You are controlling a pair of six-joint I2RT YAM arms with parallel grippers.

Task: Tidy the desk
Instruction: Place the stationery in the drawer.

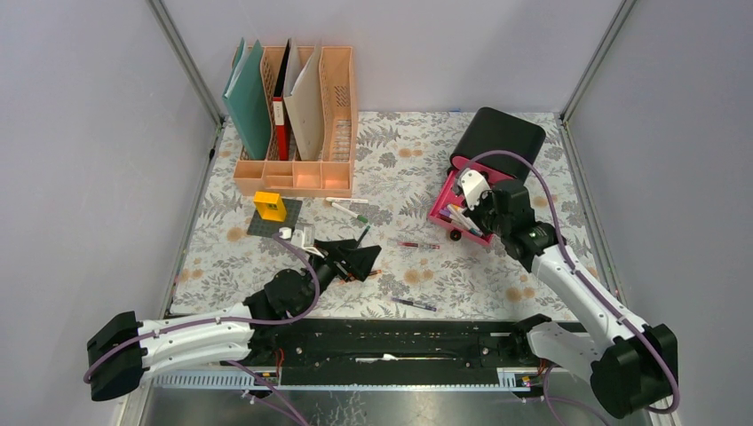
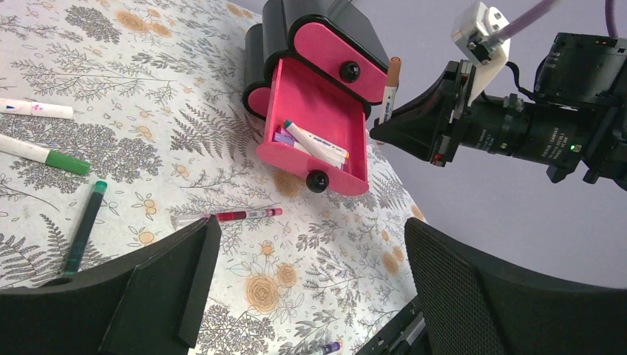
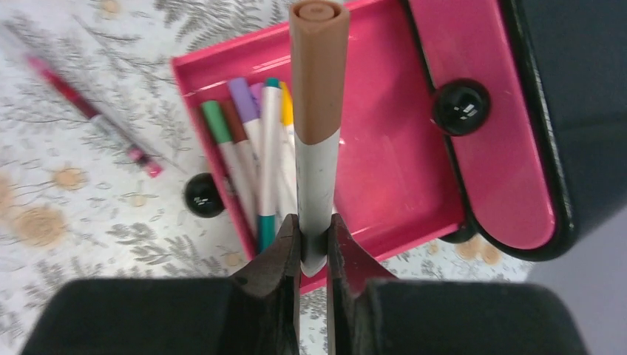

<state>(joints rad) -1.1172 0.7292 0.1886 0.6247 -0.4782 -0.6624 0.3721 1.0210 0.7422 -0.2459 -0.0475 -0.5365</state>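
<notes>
Over the pulled-out pink drawer (image 3: 384, 148) at the far right of the surface (image 1: 497, 275), the right gripper (image 3: 314, 237) is clenched on a brown-capped marker (image 3: 318, 111), pinching its white barrel low down; several markers (image 3: 262, 148) lie in the drawer, which juts from a black drawer box (image 1: 497, 133); the left gripper (image 2: 312, 244) hangs well above the cloth near the middle of the surface, jaws spread wide with nothing between them.

That surface is a broad flat top under printed cloth, filling the floor between the grey walls; it looks fixed and stiff, nothing to lift, though the cloth may ruck if fingers scrape it; what wants taking hold of is the loose clutter, slim light pens that probably roll and are best pinched across mid-barrel from above.

A red pen (image 2: 236, 215) lies between the left gripper and the drawer; a green-capped marker (image 2: 44, 155) and a dark green pen (image 2: 83, 225) lie off to one side; a purple pen (image 1: 415, 304) sits near the front edge; a yellow block (image 1: 270, 206) stands before the peach file rack (image 1: 337, 98); the closed drawer front above narrows the drop, I judge.
</notes>
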